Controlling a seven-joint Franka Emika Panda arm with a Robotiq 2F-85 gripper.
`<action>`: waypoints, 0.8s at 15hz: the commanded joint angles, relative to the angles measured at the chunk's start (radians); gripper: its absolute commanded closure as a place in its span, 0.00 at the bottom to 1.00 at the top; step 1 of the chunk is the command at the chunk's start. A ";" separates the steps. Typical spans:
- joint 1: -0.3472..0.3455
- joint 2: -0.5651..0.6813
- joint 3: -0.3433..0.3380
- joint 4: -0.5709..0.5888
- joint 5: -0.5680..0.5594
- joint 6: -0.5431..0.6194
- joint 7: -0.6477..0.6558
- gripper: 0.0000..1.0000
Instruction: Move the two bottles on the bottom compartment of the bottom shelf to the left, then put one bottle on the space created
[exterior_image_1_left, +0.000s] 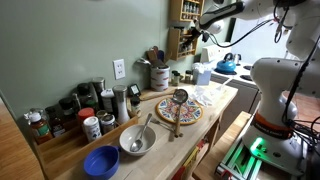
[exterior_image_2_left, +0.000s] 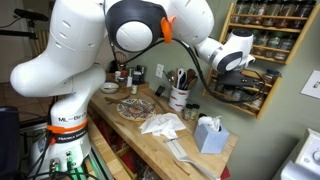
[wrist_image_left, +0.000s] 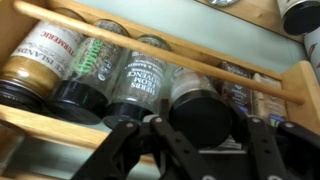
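Several bottles (wrist_image_left: 135, 80) are ranked in the bottom compartment (wrist_image_left: 50, 122) ahead of the gripper (wrist_image_left: 200, 128), whose fingers (wrist_image_left: 125, 150) are closed on a dark-capped bottle (wrist_image_left: 200, 100); the leftward shift is judged done.

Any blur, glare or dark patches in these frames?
Wrist view: tilted, labels on the bottles readable, jaws at the bottom dark and blurred. In an exterior view the bright patch at top right is blown out; in an exterior view the rack looks dim.
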 joint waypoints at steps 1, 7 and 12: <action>0.012 -0.038 0.008 0.041 -0.046 -0.045 0.038 0.31; -0.036 -0.038 0.059 0.016 -0.023 -0.089 0.039 0.00; -0.095 -0.030 0.114 -0.014 -0.008 -0.190 0.046 0.00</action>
